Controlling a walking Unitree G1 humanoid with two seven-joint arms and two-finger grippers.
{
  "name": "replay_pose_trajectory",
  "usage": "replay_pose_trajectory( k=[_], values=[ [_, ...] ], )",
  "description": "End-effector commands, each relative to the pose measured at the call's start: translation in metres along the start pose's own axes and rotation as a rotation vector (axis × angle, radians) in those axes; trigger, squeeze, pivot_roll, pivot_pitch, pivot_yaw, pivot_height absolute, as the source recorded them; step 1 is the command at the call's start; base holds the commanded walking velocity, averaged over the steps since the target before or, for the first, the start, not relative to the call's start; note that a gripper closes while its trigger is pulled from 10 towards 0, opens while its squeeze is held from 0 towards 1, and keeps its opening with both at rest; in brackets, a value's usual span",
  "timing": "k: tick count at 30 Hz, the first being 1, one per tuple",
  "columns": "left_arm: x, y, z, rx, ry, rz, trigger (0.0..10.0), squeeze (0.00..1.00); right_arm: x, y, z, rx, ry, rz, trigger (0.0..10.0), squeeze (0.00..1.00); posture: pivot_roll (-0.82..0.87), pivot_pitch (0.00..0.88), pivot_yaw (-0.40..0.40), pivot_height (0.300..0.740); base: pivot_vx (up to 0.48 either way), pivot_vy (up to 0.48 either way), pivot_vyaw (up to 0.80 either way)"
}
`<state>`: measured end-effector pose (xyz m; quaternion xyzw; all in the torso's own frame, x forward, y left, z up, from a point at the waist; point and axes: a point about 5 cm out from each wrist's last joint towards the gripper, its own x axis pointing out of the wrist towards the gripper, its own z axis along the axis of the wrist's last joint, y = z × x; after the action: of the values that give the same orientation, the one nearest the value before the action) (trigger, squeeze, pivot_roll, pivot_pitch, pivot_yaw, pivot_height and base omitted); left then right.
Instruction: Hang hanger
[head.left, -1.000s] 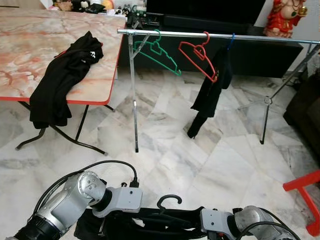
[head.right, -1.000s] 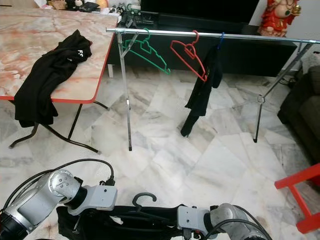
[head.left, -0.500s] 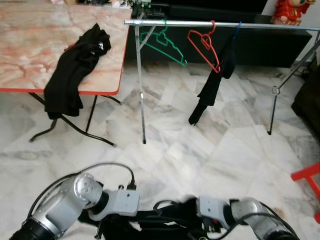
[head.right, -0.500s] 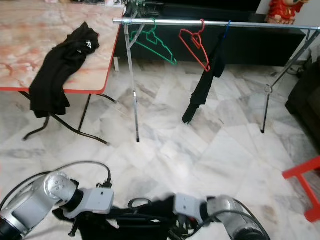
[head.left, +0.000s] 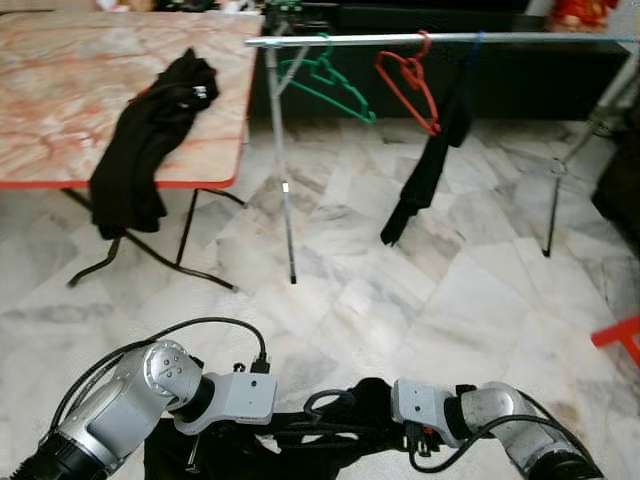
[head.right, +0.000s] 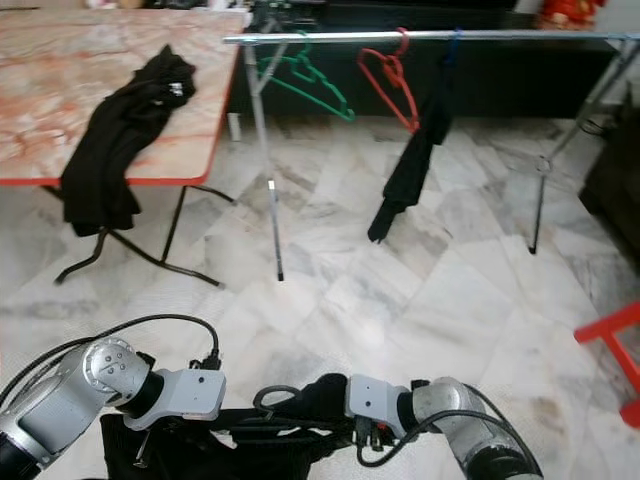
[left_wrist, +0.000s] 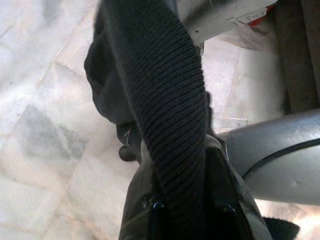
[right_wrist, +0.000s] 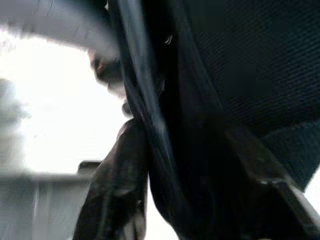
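The black plastic hanger's hook (head.left: 322, 403), upright a second ago, now tips toward nine o'clock. Low between both arms, the black knit garment (left_wrist: 165, 115) it carries is clamped by the left gripper (left_wrist: 187, 212). The right gripper (right_wrist: 195, 150) pinches that same garment.

Four cameras: a stereo head pair looking down and forward, and two wrist cameras pressed close against dark cloth.

Both eye views look from the robot's head, forward and down over the marble floor (head.left: 470, 300); the two silver arms sit at the near edge, the table (head.left: 60, 100) lies far left and the clothes rail (head.left: 440, 38) runs across the far side. They share almost the whole scene, slightly offset sideways. The left wrist view looks along its fingers (left_wrist: 145, 200) from very near, a ribbed black garment (left_wrist: 165, 115) covering the middle, floor tiles beyond. The right wrist view sits equally close, dark and blurred, facing black fabric (right_wrist: 240, 65) against bright glare.
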<state>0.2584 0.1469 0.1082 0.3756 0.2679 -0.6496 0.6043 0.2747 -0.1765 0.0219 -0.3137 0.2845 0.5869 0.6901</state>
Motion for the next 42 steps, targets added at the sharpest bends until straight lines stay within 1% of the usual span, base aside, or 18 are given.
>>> replay_pose_trajectory(
  k=[1,2,6,11,21,23,25,26,28,29,30,32,34,36,37,39,40,42],
  values=[
    [-0.002,-0.001,0.004,0.008,-0.017,-0.013,10.0,0.00,0.001,0.008,-0.009,-0.011,0.059,0.050,0.0,0.00,0.05,0.189,-0.055,0.740,0.000,0.000,0.00],
    [-0.003,0.000,0.004,0.008,-0.018,-0.013,10.0,0.00,0.002,0.010,-0.011,-0.020,0.073,0.059,0.0,0.00,0.05,0.189,-0.055,0.740,0.000,0.000,0.00],
    [-0.005,0.002,0.007,0.009,-0.032,-0.010,10.0,0.00,0.007,0.011,-0.009,-0.030,0.070,0.045,0.0,0.00,0.05,0.188,-0.055,0.740,0.000,0.000,0.00],
    [-0.005,0.004,0.009,0.011,-0.043,-0.006,10.0,0.00,0.009,0.011,-0.007,-0.040,0.069,0.030,0.0,0.00,0.05,0.187,-0.058,0.740,0.000,0.000,0.00],
    [-0.006,0.008,0.015,0.012,-0.078,0.005,10.0,0.00,0.013,0.011,-0.004,-0.011,0.030,0.019,0.0,0.00,0.05,0.185,-0.056,0.740,0.000,0.000,0.00],
    [-0.005,0.007,0.016,0.016,-0.094,-0.001,10.0,0.00,0.014,0.010,-0.003,-0.004,0.018,0.016,0.0,0.00,0.05,0.182,-0.055,0.740,0.000,0.000,0.00],
    [-0.004,0.003,0.021,0.008,-0.140,-0.027,10.0,0.00,0.013,0.010,-0.002,0.001,0.010,0.017,0.0,0.00,0.06,0.178,-0.054,0.740,0.000,0.000,0.00],
    [-0.004,0.003,0.021,0.008,-0.140,-0.027,10.0,0.00,0.013,0.010,-0.002,0.001,0.010,0.017,0.0,0.00,0.06,0.178,-0.054,0.740,0.000,0.000,0.00],
    [-0.003,-0.002,0.018,-0.004,-0.155,-0.067,10.0,0.00,0.012,0.008,-0.001,0.007,0.002,0.019,0.0,0.00,0.06,0.171,-0.052,0.740,0.000,0.000,0.00],
    [-0.003,-0.004,0.016,-0.004,-0.149,-0.078,10.0,0.08,0.012,0.008,-0.001,0.007,0.001,0.021,0.0,0.00,0.06,0.170,-0.051,0.740,0.000,0.000,0.00],
    [-0.003,-0.005,0.013,0.005,-0.134,-0.077,10.0,1.00,0.011,0.008,-0.001,0.007,0.001,0.025,0.0,0.00,0.06,0.170,-0.051,0.740,0.000,0.000,0.00],
    [-0.005,-0.008,0.006,0.013,-0.103,-0.085,10.0,1.00,0.010,0.008,-0.002,0.012,0.001,0.040,0.0,0.00,0.06,0.166,-0.049,0.740,0.000,0.000,0.00],
    [-0.009,-0.012,-0.002,0.008,-0.051,-0.114,10.0,1.00,0.009,0.009,-0.003,0.023,0.008,0.068,0.0,0.00,0.06,0.162,-0.049,0.740,0.000,0.000,0.00],
    [-0.013,-0.016,-0.010,0.029,0.031,-0.135,10.0,1.00,0.008,0.010,-0.006,0.016,0.029,0.094,0.0,0.00,0.06,0.159,-0.050,0.740,0.000,0.000,0.00],
    [-0.014,-0.018,-0.015,0.056,0.095,-0.144,10.0,1.00,0.007,0.011,-0.007,0.008,0.040,0.103,0.0,0.00,0.07,0.157,-0.051,0.740,0.000,0.000,0.00],
    [-0.013,-0.016,-0.016,0.060,0.100,-0.121,10.0,1.00,0.007,0.011,-0.007,0.015,0.037,0.111,0.0,0.00,0.07,0.151,-0.051,0.740,0.000,0.000,0.00],
    [-0.011,-0.012,-0.010,0.049,0.052,-0.080,10.0,1.00,0.008,0.012,-0.006,0.021,0.040,0.134,0.0,0.00,0.07,0.150,-0.052,0.740,0.000,0.000,0.00],
    [-0.010,-0.009,-0.007,0.039,0.025,-0.055,10.0,1.00,0.008,0.012,-0.006,0.024,0.042,0.143,0.0,0.00,0.07,0.150,-0.052,0.740,0.000,0.000,0.00]
  ],
)
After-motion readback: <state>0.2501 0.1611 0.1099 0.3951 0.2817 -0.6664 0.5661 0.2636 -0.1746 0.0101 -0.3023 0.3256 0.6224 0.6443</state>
